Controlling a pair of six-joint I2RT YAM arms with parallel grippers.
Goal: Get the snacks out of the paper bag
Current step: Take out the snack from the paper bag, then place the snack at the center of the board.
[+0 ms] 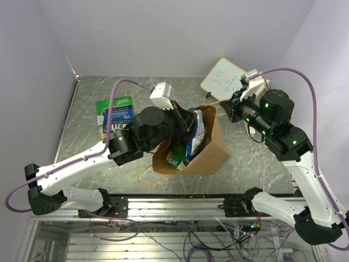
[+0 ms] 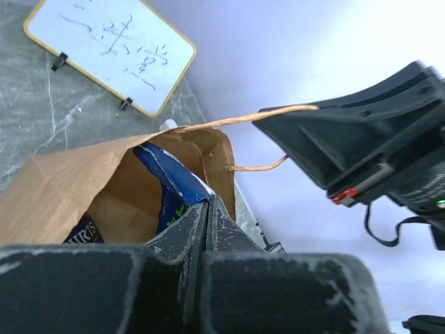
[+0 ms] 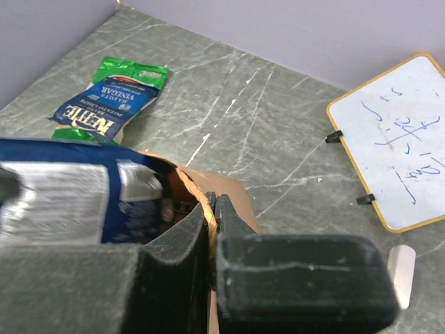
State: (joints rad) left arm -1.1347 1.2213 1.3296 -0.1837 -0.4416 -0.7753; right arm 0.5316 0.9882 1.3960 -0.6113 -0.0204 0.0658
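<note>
Marbled table (image 1: 245, 164), one paper bag (image 1: 210, 153), one packet (image 1: 115, 113) lying outside

A robotics lab cell: a grey marble-patterned tabletop (image 1: 256, 164) boxed in by plain pale walls (image 1: 163, 33). A silver aluminium-profile frame (image 1: 174, 206) runs along the near edge, with loose tangled cables (image 1: 191, 240) beneath. A white-and-black left robot arm (image 1: 76, 162) and matching right robot arm (image 1: 313, 185) are bolted there.

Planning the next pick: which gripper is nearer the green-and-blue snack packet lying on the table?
Left. The left gripper is at the mouth of the brown paper bag, right of the green-and-blue snack packet; the right gripper pinches the bag's far handle.
</note>
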